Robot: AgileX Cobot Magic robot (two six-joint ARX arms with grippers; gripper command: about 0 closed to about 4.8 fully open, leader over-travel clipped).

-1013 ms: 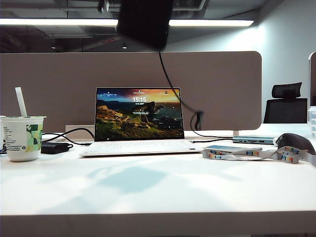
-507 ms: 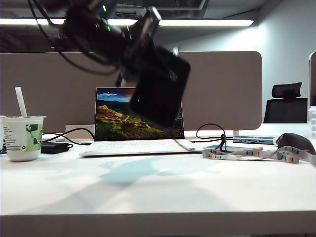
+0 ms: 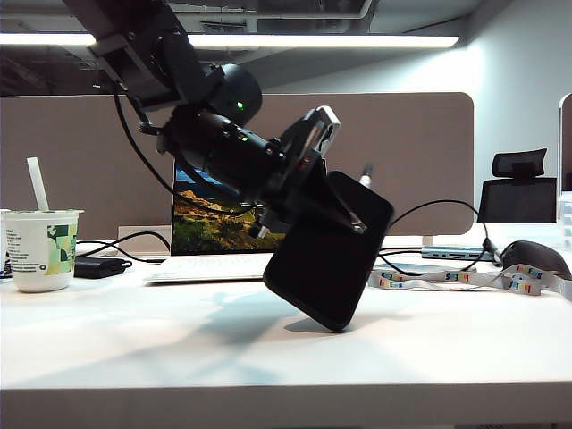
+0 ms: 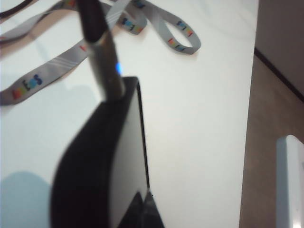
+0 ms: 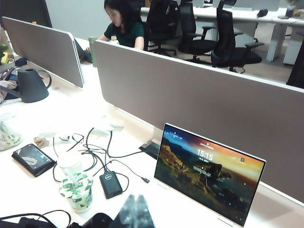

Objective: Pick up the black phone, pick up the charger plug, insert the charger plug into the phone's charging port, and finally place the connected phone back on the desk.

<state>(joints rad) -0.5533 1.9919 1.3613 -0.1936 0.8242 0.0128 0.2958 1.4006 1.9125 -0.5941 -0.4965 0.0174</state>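
From the exterior view I have the phone point(image 3: 328, 257) at frame centre, tilted, its lower corner on or just above the desk point(image 3: 268, 357); I can't tell whether it touches. The left gripper point(image 3: 344, 214) pinches the phone's upper part, its fingers pressed onto it. Behind them, the arm hides much of the laptop point(image 3: 210, 234) screen. In the left wrist view the plug point(image 4: 107, 64) sits in the phone's point(image 4: 102, 161) end edge, blurred; the port itself is hidden by it. A lanyard point(image 4: 142, 26) lies on the desk point(image 4: 199, 133) beyond.

The right gripper point(image 5: 137, 211) shows only as dark, pressed-together tips at the bottom edge of its own view, holding nothing I can see; I can't find it in the exterior view.

Against half a second ago, the phone and left gripper have dropped from mid-air before the screen down to the desk, and the cable point(image 3: 438, 207) now arcs higher at the right.
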